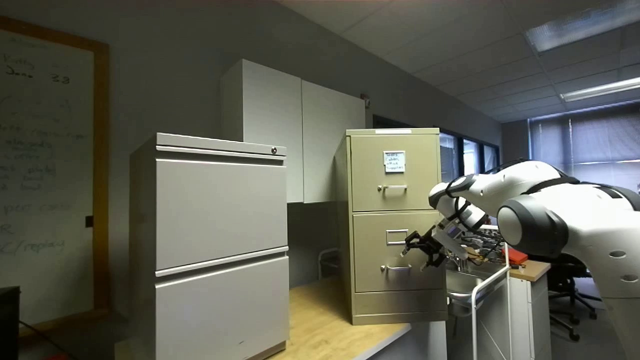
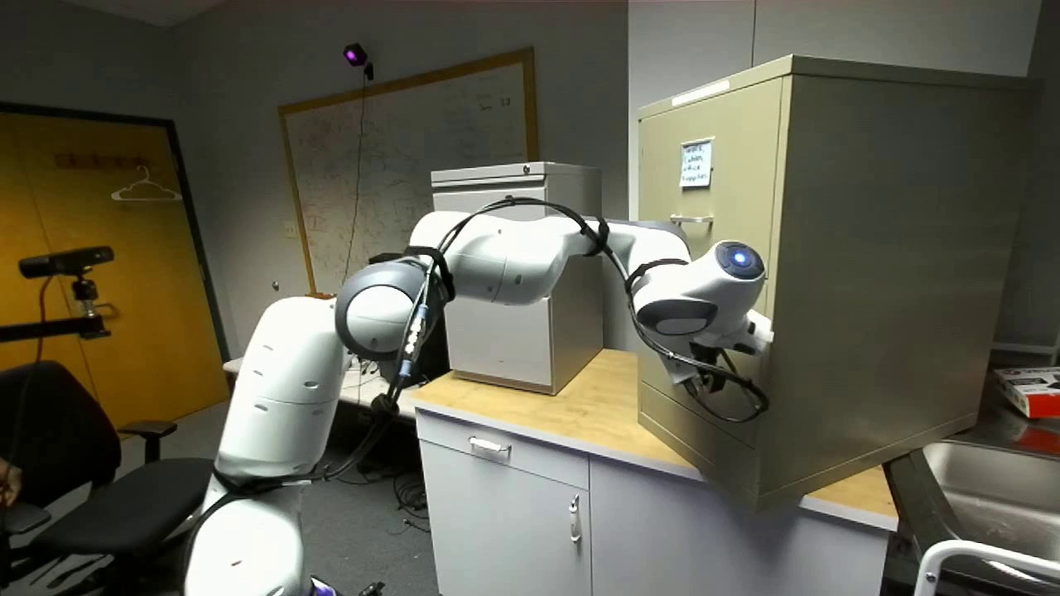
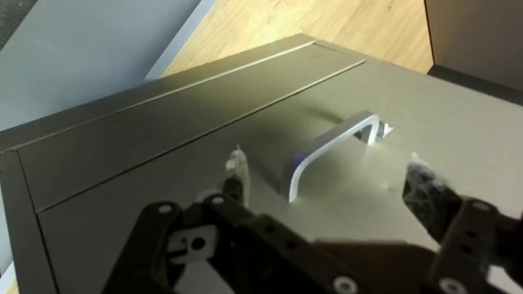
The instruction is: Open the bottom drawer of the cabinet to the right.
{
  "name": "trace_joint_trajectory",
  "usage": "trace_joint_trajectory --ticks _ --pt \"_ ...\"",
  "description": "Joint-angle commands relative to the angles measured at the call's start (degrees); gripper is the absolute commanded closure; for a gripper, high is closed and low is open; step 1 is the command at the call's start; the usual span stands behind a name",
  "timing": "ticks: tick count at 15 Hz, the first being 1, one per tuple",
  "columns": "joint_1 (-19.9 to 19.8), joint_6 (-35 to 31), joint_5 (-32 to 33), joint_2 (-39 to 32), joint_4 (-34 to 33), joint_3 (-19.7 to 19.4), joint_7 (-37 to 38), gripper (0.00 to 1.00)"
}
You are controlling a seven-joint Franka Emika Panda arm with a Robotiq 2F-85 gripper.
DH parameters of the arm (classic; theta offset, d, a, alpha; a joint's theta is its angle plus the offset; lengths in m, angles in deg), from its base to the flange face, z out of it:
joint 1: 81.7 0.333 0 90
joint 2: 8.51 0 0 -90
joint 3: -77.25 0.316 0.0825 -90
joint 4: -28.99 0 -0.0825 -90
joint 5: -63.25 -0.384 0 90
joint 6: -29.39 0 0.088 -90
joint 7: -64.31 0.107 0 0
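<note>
Cabinet [image 2: 869, 273]: bottom drawer [image 1: 387, 254] closed, inside hidden; gripper [image 3: 328, 169] spread wide near handle [image 3: 335, 138].

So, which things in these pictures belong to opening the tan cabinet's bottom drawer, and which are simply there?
For the job:
gripper
bottom drawer
its handle
tan cabinet

Simply there:
light-grey cabinet
whiteboard
black chair
sink
</note>
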Motion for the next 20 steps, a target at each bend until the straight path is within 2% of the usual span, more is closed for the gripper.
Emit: trace_joint_trajectory --ticks 1,5,9,13,15,16,18,20 --pt "-3.17 2.28 -3.45 -6.64 -8.45 1.79 5.79 0.00" --pt "-4.16 4.92 -3.18 -10.71 -12.05 2.61 9.84 0.00" --pt "-3.46 6.57 -0.44 -13.10 -13.54 2.26 14.04 0.00" --pt "-2.77 7.21 4.46 -14.45 -14.23 1.68 17.54 0.00" --pt "-1.43 7.11 9.09 -13.99 -14.47 0.73 19.66 0.00" --pt "-0.47 6.93 11.70 -13.34 -14.33 0.52 21.19 0.25" --pt "1.20 6.58 16.27 -11.24 -13.65 0.68 24.40 0.31" --pt "3.39 6.33 21.70 -9.21 -13.22 0.92 29.51 0.46"
